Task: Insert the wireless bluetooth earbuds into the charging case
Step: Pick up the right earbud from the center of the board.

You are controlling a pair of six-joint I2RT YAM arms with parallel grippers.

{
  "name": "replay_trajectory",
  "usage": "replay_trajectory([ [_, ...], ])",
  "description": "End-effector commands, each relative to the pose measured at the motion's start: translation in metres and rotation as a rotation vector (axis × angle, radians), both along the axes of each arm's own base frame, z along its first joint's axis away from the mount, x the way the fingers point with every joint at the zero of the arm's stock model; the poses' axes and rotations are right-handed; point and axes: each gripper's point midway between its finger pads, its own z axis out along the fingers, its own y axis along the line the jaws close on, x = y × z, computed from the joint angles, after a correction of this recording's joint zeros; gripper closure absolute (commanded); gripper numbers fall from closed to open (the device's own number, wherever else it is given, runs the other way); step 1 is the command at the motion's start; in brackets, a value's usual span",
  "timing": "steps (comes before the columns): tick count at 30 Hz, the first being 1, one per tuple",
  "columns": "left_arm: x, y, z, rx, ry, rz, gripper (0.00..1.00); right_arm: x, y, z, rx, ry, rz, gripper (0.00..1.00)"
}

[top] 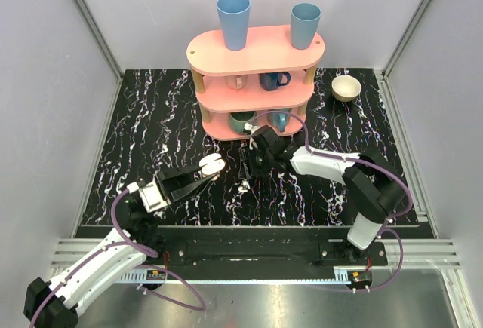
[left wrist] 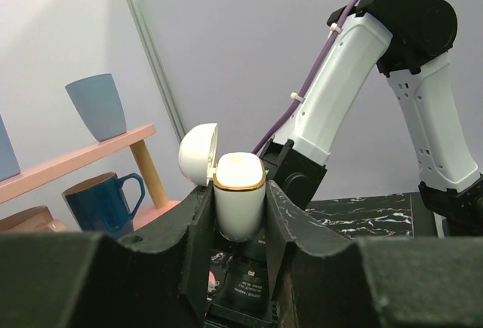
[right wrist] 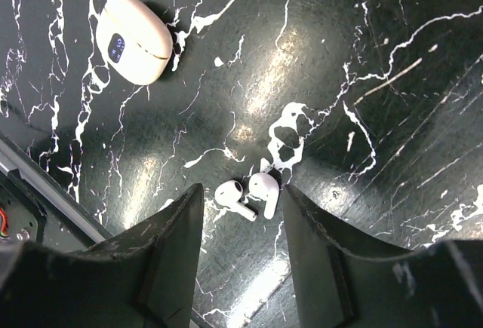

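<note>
The two earbuds (right wrist: 264, 192) lie side by side on the black marbled table (right wrist: 392, 117), white, with short stems, just touching or nearly so. They sit right between the fingers of the right gripper (right wrist: 243, 192), which is lowered over them with its jaws apart. One dark finger (right wrist: 177, 245) stands to one side of the pair and the other opposite, with a little bare table between each finger and the nearest earbud. Neither earbud is gripped or lifted. Well apart from them, in the far corner of the right wrist view, a closed rounded white box (right wrist: 132, 38) lies flat on the table. The charging case (left wrist: 239, 185) is off to the left of the right gripper, held above the table by the left gripper (left wrist: 239, 211). That gripper's jaws are clamped on the sides of the case's lower half. The case stands upright with its opening upward and a gold band around the rim. Its lid (left wrist: 198, 153) is swung back on the hinge, so it is open. Behind both grippers stands a pink three-tier shelf (top: 256, 49) carrying blue cups and mugs. A cream bowl (top: 346, 87) sits on the table to its right.
</note>
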Motion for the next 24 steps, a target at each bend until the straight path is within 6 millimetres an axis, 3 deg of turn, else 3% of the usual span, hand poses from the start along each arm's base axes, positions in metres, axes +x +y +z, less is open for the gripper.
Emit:
replay_trajectory([
  [1, -0.001, 0.003, 0.012, -0.030, -0.041, 0.014, 1.00, 0.001, 0.009, 0.004, -0.008, -0.033, 0.099, 0.48],
  [9, -0.001, 0.003, 0.013, -0.032, -0.039, 0.013, 1.00, 0.006, 0.007, 0.001, -0.081, -0.072, 0.139, 0.47],
  [24, -0.001, 0.003, 0.012, -0.031, -0.034, 0.015, 1.00, -0.005, 0.016, -0.017, -0.173, -0.065, 0.200, 0.48],
])
